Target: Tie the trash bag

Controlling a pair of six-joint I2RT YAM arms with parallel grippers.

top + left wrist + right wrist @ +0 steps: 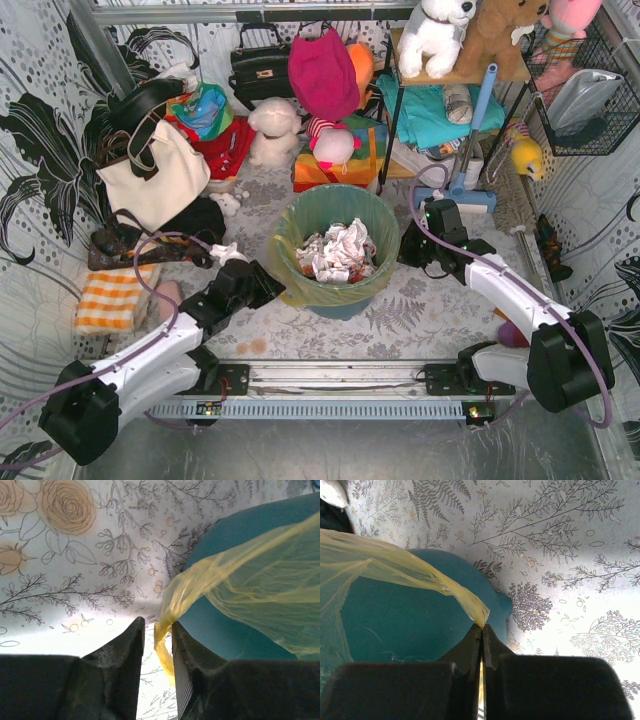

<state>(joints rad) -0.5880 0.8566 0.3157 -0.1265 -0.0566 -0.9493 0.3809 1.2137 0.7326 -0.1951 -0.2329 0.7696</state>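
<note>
Two rim corners of bag (287, 262), lining bin (345, 303) mid-table, under gathering: right claw (481, 629), 3 o'clock, pinched shut on one; left claw (157, 640), 8 o'clock, narrowly agape round the other, unclamped; next likely needs left clamped, both corners lifted and crossed

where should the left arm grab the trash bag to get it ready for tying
Take the trash bag by its overhanging rim, where the plastic narrows into a thin tail outside the bin. Come from outside the bin, beside its wall, jaws either side of the tail, as the left gripper is placed now. The right gripper pinches the opposite tail that way.
</note>
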